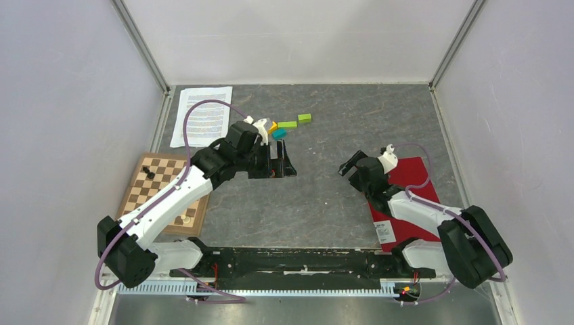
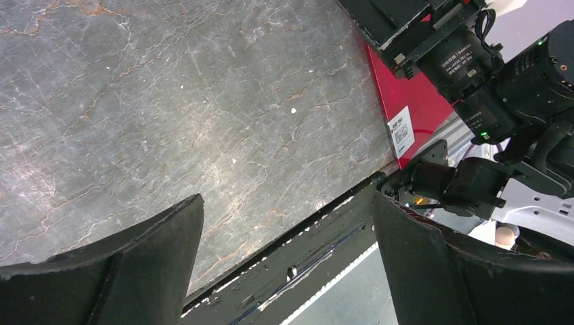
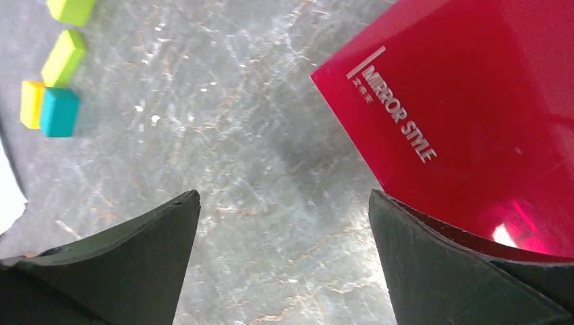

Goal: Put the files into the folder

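Note:
The files (image 1: 205,115), white printed sheets, lie flat at the table's far left corner. The folder (image 1: 414,172) is crimson and lies closed on the right, with a white label (image 1: 384,232) near its front edge; my right arm covers part of it. My right gripper (image 1: 348,167) hovers open just off the folder's far left corner. In the right wrist view that gripper (image 3: 284,196) frames bare table, with the folder (image 3: 474,101) beside its right finger. My left gripper (image 1: 276,168) stands open over mid-table, empty. The left wrist view shows this gripper (image 2: 288,200) and the folder (image 2: 413,101).
A wooden chessboard (image 1: 162,193) with a few pieces lies at the left, under my left arm. Green blocks (image 1: 288,124), a teal block (image 1: 279,134) and a yellow block (image 3: 30,103) sit at the far middle. Pale walls close in the table on three sides.

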